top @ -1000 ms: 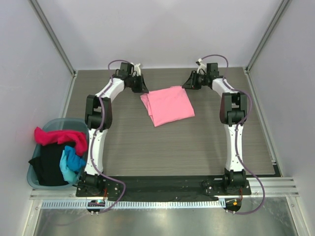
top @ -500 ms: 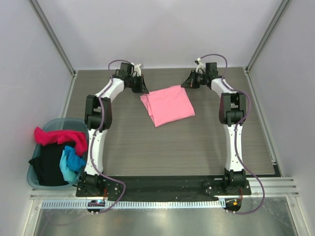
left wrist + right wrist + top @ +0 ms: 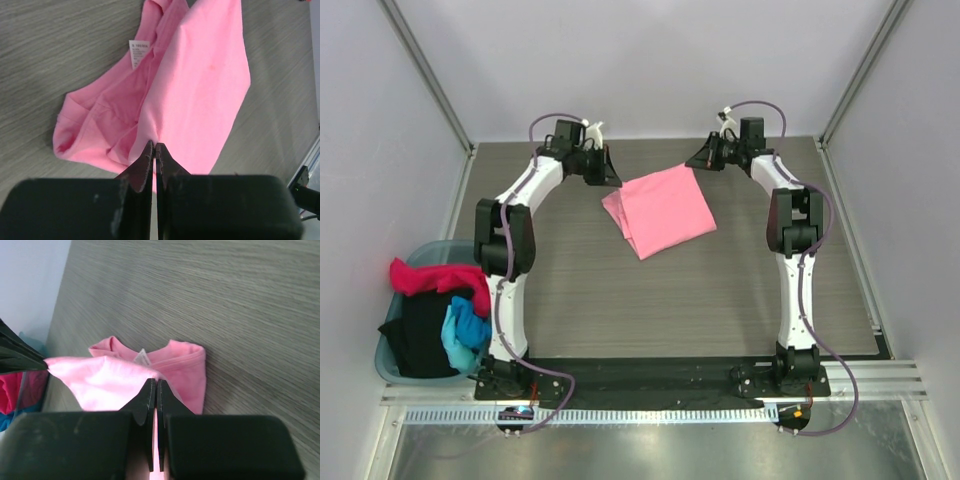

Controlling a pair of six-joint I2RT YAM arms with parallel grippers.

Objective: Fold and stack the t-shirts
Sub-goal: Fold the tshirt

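While both arms reach far forward over the grey wood-grain table (image 3: 670, 300), with elbows raised and forearms turned inward toward each other, the left pincer (image 3: 616, 183) and the right pincer (image 3: 692, 164) meet the two far corners of the large light pink cloth t-shirt (image 3: 662, 210). The t-shirt lies partly folded at the far middle of the table. In the left wrist view the black fingers are pressed together on a fold of the pink cloth at its near edge, and the rest spreads away flat, with a small white label (image 3: 139, 50) showing beside the rumpled inner layer. In the right wrist view the fingers are likewise pressed together, pinching a raised flap of the same shirt above the layer resting on the table. A teal plastic basket (image 3: 428, 248) sits well apart at the left near edge, holding a magenta cloth t-shirt (image 3: 435, 277), a black cloth t-shirt (image 3: 418, 338) and a bright blue cloth t-shirt (image 3: 466, 326) in a heap.
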